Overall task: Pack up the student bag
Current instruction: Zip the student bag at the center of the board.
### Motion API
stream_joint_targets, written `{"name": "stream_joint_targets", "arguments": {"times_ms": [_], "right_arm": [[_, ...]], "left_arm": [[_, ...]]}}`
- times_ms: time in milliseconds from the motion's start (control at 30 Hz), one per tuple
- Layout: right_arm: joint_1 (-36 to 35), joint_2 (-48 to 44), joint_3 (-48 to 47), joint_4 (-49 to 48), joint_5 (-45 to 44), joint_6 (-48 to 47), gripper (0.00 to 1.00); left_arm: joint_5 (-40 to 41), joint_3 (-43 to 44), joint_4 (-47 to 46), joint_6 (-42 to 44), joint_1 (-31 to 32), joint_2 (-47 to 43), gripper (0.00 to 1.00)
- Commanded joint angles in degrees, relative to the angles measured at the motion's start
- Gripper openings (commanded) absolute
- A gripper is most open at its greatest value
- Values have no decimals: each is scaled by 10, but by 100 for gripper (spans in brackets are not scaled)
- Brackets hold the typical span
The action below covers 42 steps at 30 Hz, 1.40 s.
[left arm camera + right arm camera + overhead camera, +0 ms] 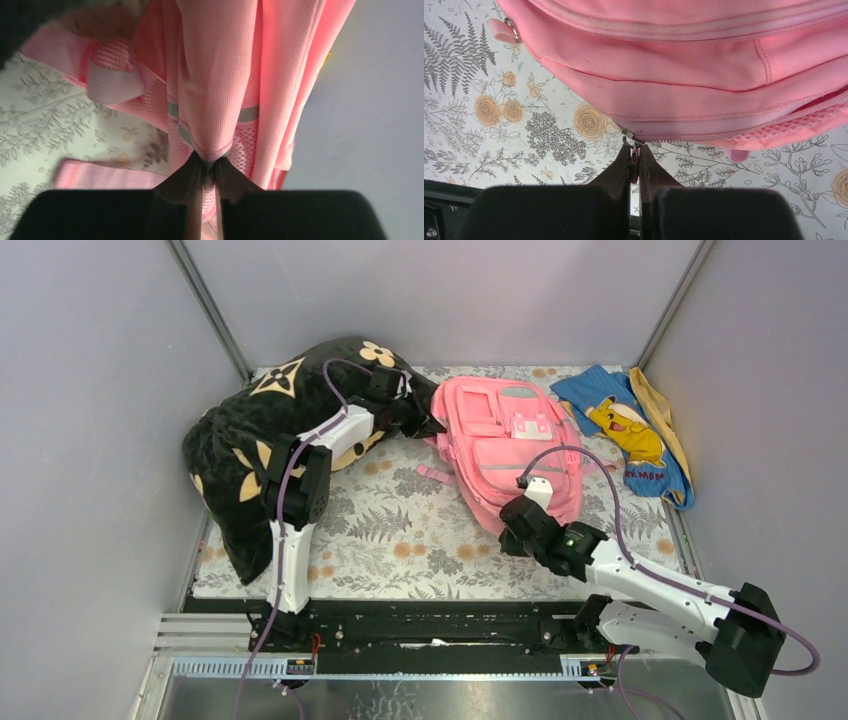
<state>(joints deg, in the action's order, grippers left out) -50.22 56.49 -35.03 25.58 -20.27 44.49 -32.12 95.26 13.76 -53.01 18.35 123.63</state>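
Note:
The student bag (510, 440), a pink backpack with a white-and-pink front patch, lies on the floral table cover at centre right. My left gripper (425, 420) is shut on a fold of pink fabric at the bag's upper left edge; the left wrist view shows the bag fabric (220, 75) pinched at the left gripper (210, 161). My right gripper (512, 538) sits at the bag's near end. In the right wrist view the right gripper (634, 152) is shut on the zip pull (632, 162) just below the metal slider (628, 134) of the bag (674, 70).
A black pillow with tan flowers (260, 440) fills the left side beside the left arm. A blue cloth with a yellow cartoon figure (625, 430) lies at the back right. Grey walls close in the sides and back. A pink strap (107, 174) lies flat on the cover.

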Motion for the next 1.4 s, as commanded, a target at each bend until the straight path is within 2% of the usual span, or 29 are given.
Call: {"name": "stream_joint_targets", "arguments": {"times_ms": [0, 33, 100, 133, 167, 300, 367, 467, 533, 600, 833, 900, 1000, 1133, 1167, 1200, 1233, 1300, 1333, 1367], "right_arm": [[-10, -5, -48, 56, 18, -4, 0], [-10, 4, -54, 44, 25, -6, 0], [-10, 26, -66, 21, 43, -4, 0], [-10, 37, -69, 8, 52, -2, 0], [-10, 46, -69, -8, 60, 3, 0], [-10, 66, -68, -55, 81, 16, 0], [-10, 72, -68, -68, 80, 17, 0], [-10, 86, -76, -74, 63, 9, 0], [-10, 100, -87, -63, 57, 5, 0], [-10, 109, -92, -65, 64, 2, 0], [-10, 124, -95, -87, 75, -13, 0], [-10, 124, -96, -88, 76, -14, 0], [-10, 117, -94, -91, 76, -14, 0], [-10, 112, -91, -92, 76, -10, 0], [-10, 111, -90, -95, 76, -8, 0], [-10, 111, -89, -93, 76, -6, 0], [-10, 110, -90, -90, 75, -5, 0], [-10, 111, -93, -81, 75, -11, 0], [-10, 108, -94, -74, 73, -13, 0], [-10, 105, -94, -68, 72, -17, 0]], "left_arm": [[63, 41, -52, 20, -17, 5, 42], [69, 35, -40, 35, -12, -13, 55], [97, -13, -42, 57, 3, -73, 74], [115, -49, -54, 70, 13, -118, 90], [142, -86, -58, 84, 29, -161, 98], [210, -215, -12, 94, 96, -301, 99], [199, -280, 0, 61, 126, -348, 99], [192, -384, -35, -13, 167, -407, 99], [194, -424, -88, -22, 203, -422, 99], [184, -426, -104, -14, 226, -401, 99], [169, -487, -218, -96, 237, -386, 99], [172, -494, -240, -112, 237, -377, 96], [180, -490, -247, -124, 237, -356, 83], [198, -457, -242, -120, 238, -321, 77], [197, -447, -240, -116, 237, -309, 73], [196, -435, -236, -113, 238, -299, 65], [198, -426, -228, -109, 237, -290, 50], [207, -415, -202, -112, 234, -284, 4], [224, -419, -190, -115, 232, -296, 0], [236, -429, -186, -116, 225, -312, 0]]}}
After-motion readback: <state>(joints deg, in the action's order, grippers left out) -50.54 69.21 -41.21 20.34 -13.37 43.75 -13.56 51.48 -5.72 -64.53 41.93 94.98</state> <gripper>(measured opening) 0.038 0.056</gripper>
